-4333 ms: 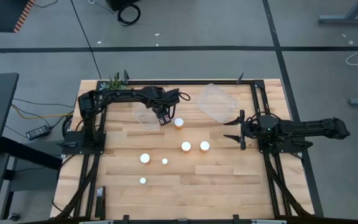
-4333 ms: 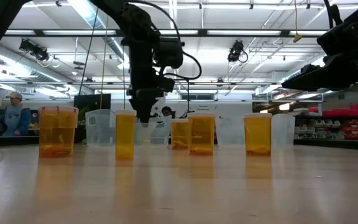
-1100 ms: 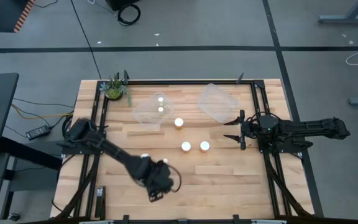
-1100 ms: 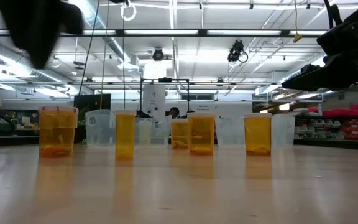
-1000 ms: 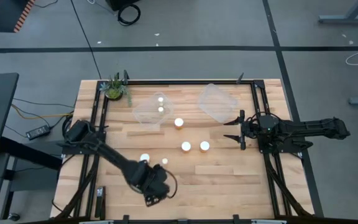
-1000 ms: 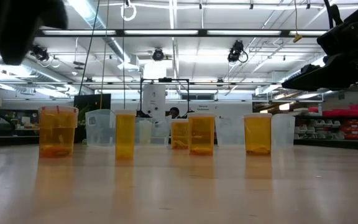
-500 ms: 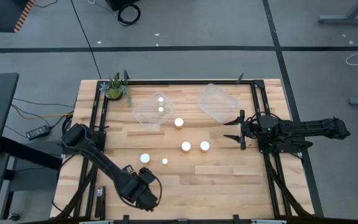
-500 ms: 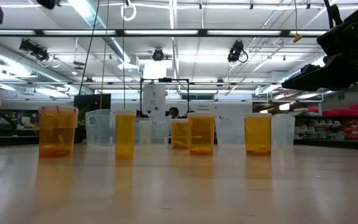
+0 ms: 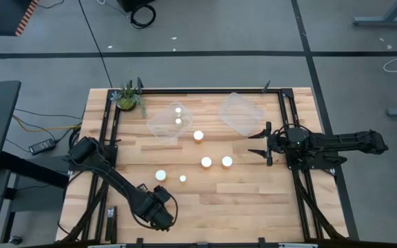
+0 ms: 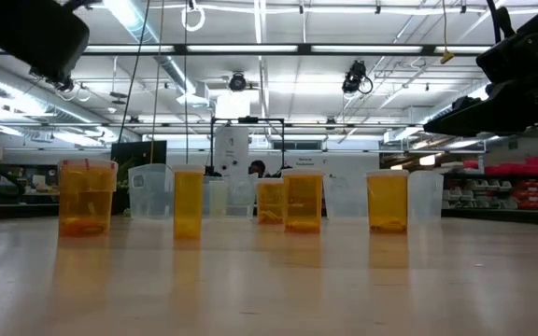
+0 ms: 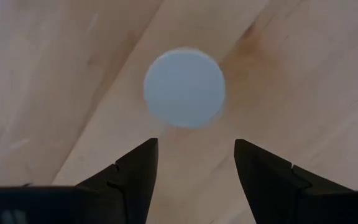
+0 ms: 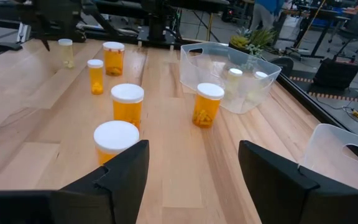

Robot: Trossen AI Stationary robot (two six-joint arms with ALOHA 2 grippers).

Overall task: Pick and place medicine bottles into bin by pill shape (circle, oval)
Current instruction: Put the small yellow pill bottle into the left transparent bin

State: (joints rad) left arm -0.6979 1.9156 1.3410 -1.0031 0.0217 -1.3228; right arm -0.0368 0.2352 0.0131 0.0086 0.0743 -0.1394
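Step in hand: pickup of one of the medicine bottles by the left gripper [image 9: 159, 215], at the lower left of the high view, near the front edge of the table [image 9: 253, 207]. Fingers spread wide, nothing held. Target: a white cap [image 11: 184, 88], seen end-on in the left wrist view, just ahead of the fingertips and not yet between them. Hidden beneath the gripper in the high view.

Procedure:
1. Advance along the finger line to bring the cap centred between both fingers.
2. Correct the slight sideways offset first, to avoid landing a fingertip on top of the cap.
3. Descend past the cap and close on the body below it. Judged risk otherwise: a slip off the smooth rim, or a tipped bottle.
4. Close slowly, lift straight up, and confirm the hold before travel.

Pill shape in this bottle: cannot tell from here. Check through the body before choosing a bin.

- Left bin [image 9: 158, 128], upper centre-left of the high view: two bottles [image 9: 178, 121] already inside.
- Right bin [image 9: 241, 114], upper centre-right: nothing visible inside.
- Loose bottles upright on the table: a pair [image 9: 160, 175] at centre-left and a trio [image 9: 206, 162] at centre. Route the carry above or around them.

Right gripper [image 9: 256, 142]: parked at the right of the high view, near the right bin, fingers apart, empty.
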